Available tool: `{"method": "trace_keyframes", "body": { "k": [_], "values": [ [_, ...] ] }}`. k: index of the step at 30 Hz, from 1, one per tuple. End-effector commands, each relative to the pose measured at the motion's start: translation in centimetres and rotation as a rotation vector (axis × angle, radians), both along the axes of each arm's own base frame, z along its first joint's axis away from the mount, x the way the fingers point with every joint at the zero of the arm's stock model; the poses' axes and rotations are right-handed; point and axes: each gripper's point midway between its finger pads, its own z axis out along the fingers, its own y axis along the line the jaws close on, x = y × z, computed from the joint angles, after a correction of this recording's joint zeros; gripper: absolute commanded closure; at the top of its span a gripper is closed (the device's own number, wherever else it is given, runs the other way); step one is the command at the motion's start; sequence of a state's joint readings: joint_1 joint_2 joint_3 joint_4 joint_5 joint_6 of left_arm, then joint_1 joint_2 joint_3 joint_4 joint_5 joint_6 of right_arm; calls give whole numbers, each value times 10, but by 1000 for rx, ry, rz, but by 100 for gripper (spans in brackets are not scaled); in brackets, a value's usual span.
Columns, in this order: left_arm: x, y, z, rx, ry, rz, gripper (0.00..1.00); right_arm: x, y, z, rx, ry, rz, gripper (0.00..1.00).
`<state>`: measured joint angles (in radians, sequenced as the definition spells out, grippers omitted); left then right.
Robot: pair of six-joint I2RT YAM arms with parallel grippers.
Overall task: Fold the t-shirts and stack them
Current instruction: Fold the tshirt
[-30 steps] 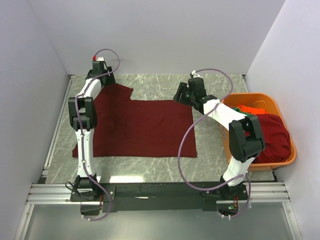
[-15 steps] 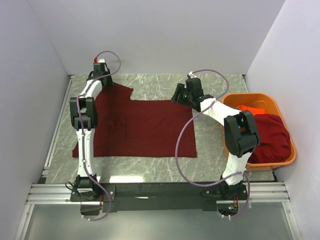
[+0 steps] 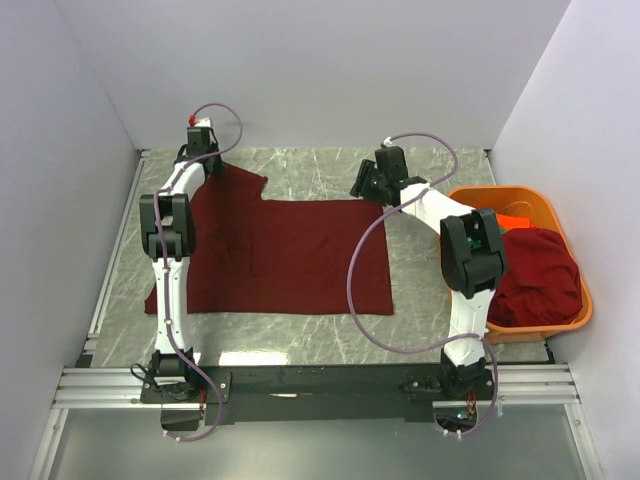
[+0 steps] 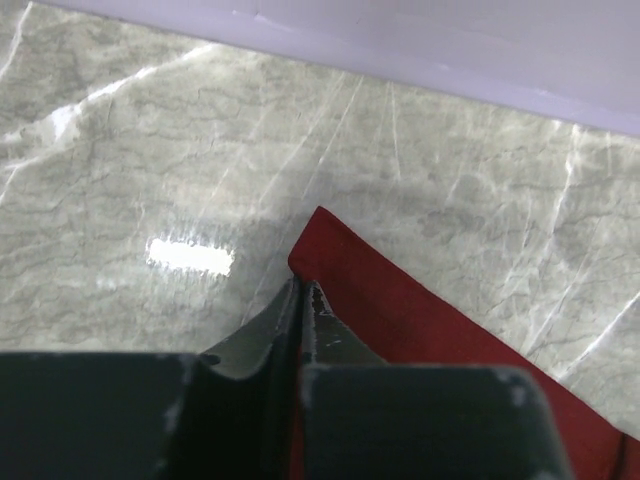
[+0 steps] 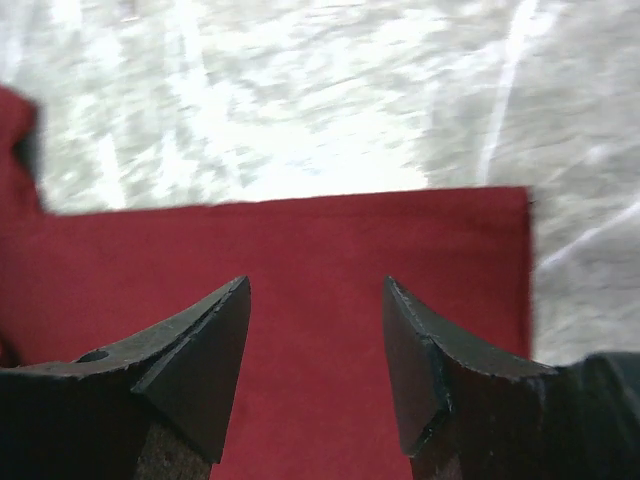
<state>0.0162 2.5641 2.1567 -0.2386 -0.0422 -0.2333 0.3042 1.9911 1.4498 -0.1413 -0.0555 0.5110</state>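
A dark maroon t-shirt [image 3: 280, 255] lies spread flat on the marble table. My left gripper [image 3: 212, 166] is at the shirt's far left corner, by the sleeve. In the left wrist view that gripper [image 4: 303, 286] is shut, with an edge of the red cloth [image 4: 400, 310] pinched between its jaws. My right gripper [image 3: 366, 188] hovers over the shirt's far right corner. From the right wrist camera it [image 5: 316, 282] stands open above the maroon cloth [image 5: 300, 235], nothing between its fingers.
An orange plastic basket [image 3: 500, 190] stands at the right edge of the table, holding a heaped maroon shirt [image 3: 535, 275] and a bit of orange-red cloth [image 3: 515, 218]. White walls close in the back and both sides. Bare marble [image 3: 310, 170] lies behind the shirt.
The left gripper closed onto the shirt's far left corner. The right gripper swung left and back toward the shirt's far right corner, staying open.
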Motion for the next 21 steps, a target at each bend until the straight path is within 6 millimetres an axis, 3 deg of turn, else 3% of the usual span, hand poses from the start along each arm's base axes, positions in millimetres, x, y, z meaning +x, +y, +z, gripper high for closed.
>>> {"method": "trace_keyframes", "body": {
  "k": [1, 2, 5, 21],
  "values": [
    [7, -7, 30, -30, -85, -19, 95, 11, -23, -4, -24, 47, -70, 38],
    [4, -10, 32, -43, -86, -33, 99, 12, -25, -8, -29, 60, -78, 38],
    [4, -14, 38, -52, -102, -57, 100, 15, -33, -23, -36, 108, -93, 39],
    [7, -23, 57, -93, -140, -92, 100, 29, -65, -45, -106, 168, -219, 40]
  ]
}}
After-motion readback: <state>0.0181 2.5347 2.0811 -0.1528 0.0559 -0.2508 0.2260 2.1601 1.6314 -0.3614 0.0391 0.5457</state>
